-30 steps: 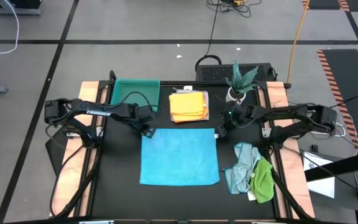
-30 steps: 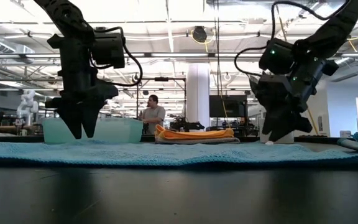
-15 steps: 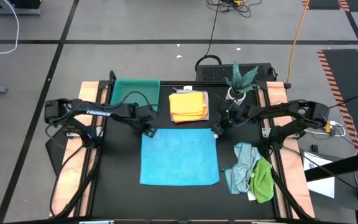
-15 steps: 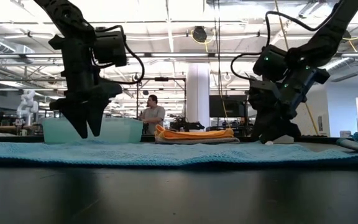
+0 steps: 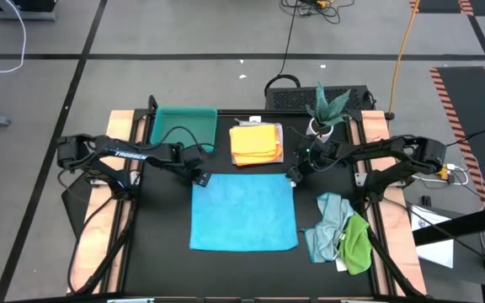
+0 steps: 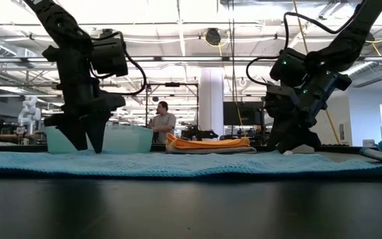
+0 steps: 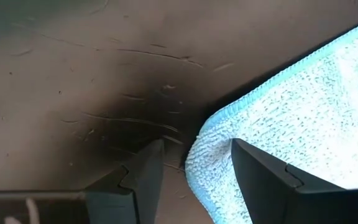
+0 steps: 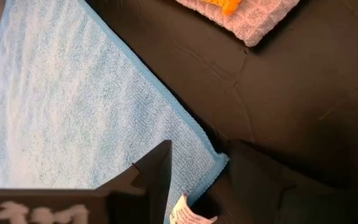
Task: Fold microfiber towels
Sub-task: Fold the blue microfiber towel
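A bright blue towel (image 5: 243, 210) lies spread flat on the black table. My left gripper (image 5: 199, 177) is open, low at the towel's far left corner (image 7: 199, 146), with one finger on either side of that corner in the left wrist view. My right gripper (image 5: 294, 175) is open, low at the far right corner (image 8: 216, 163), which lies between its fingers beside a small white tag (image 8: 185, 213). In the low view both grippers (image 6: 85, 145) (image 6: 282, 145) reach down to the towel's level. My left gripper has one finger (image 7: 263, 180) over the towel's edge and the other (image 7: 138, 177) over bare table; whether they touch I cannot tell. My right gripper has one finger (image 8: 154, 171) over the towel and the other (image 8: 257, 174) past the corner; whether they touch I cannot tell.
A teal tray (image 5: 183, 126) stands at the far left. A folded yellow-orange towel (image 5: 255, 143) lies on a white-grey one behind the blue towel. A potted plant (image 5: 327, 109) stands far right. Pale blue and green towels (image 5: 339, 234) lie heaped at the right. A person (image 6: 162, 123) stands far behind.
My right gripper has gone toward the table's left edge and down to the blue towel's far right corner, tipping as it went. My left gripper has gone down to the far left corner. The towel has stayed flat.
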